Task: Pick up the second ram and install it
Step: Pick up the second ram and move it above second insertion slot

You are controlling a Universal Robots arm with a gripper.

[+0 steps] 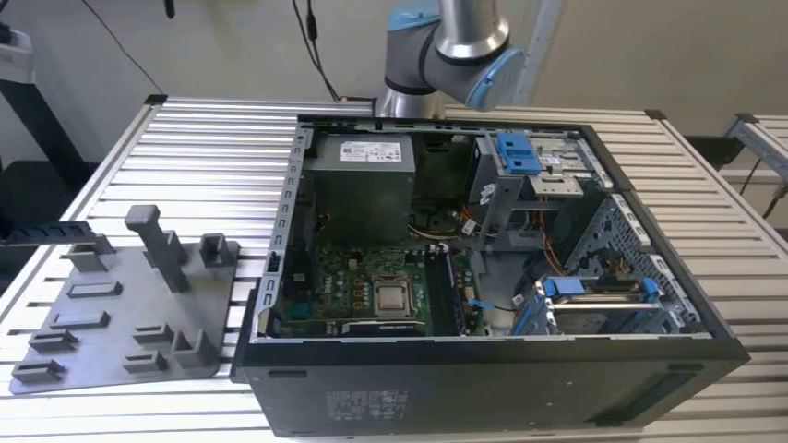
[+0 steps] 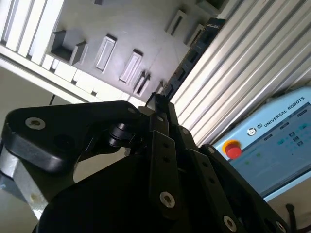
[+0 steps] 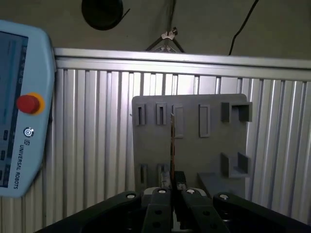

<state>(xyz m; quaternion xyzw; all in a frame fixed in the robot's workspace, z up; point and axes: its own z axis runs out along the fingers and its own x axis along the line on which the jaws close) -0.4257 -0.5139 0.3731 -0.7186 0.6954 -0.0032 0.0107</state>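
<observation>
Pinching the second ram [image 2: 192, 57], likely light, stiff yet fragile, by its flat faces, the gripper [image 3: 173, 188] holds it over the fixture plate [image 1: 111, 343], at nine o'clock from the computer case [image 1: 493, 378].

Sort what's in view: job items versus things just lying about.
Job: thin dark memory stick, held in the black gripper; open black computer case with its green motherboard.
Lying about: grey fixture plate with upright posts; light-blue teach pendant; grey power-supply box.

In the first wrist view, the hand [image 3: 173, 182] hid the gripped end of the second ram [image 3: 172, 141]. In the second wrist view, the blurred pendant [image 2: 274, 143] was cut off.
</observation>
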